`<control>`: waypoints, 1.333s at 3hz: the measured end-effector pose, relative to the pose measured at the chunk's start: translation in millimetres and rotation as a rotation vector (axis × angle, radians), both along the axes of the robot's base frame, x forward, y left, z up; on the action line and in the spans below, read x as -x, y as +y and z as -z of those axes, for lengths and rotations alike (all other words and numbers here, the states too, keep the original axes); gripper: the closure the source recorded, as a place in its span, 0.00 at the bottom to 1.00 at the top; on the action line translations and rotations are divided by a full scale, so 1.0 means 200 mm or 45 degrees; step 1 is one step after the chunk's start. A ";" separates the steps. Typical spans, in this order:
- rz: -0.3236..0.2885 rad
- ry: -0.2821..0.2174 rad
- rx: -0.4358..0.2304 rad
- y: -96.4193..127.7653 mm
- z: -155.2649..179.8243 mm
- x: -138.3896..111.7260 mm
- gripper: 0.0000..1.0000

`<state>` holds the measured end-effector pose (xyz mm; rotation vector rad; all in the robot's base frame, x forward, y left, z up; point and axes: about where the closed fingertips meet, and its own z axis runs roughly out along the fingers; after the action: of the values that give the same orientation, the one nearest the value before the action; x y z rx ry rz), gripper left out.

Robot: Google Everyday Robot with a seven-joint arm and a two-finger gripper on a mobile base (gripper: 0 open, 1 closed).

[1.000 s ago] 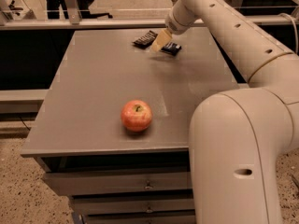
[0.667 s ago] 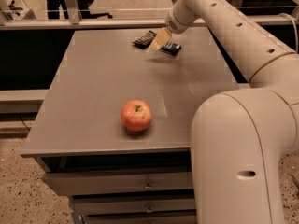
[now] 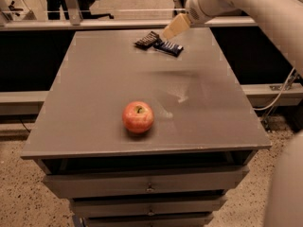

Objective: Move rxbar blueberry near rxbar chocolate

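The rxbar blueberry (image 3: 168, 47), a flat dark blue bar, lies on the grey table (image 3: 109, 84) near its far edge. The rxbar chocolate (image 3: 147, 39), a flat black bar, lies just to its left, with their near ends almost touching. My gripper (image 3: 174, 27) hangs just above and behind the blue bar, clear of it and holding nothing that I can see. The white arm reaches in from the upper right.
A red apple (image 3: 138, 117) sits on the table's near middle. The table has drawers (image 3: 149, 187) below its front edge. A rail (image 3: 118, 22) runs behind the table. A cable (image 3: 279, 91) hangs at the right.
The gripper has risen off the blue bar, which now lies uncovered beside the black bar. The arm's big near link has swung out of the right foreground.
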<state>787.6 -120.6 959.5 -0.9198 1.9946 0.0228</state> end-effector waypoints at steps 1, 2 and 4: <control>0.016 -0.200 -0.100 -0.08 -0.32 0.32 0.00; 0.076 -0.233 -0.109 -0.21 -0.27 0.41 0.00; 0.068 -0.211 -0.212 -0.23 -0.23 0.37 0.00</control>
<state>713.4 -167.1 1004.9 -0.7373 1.8326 0.0793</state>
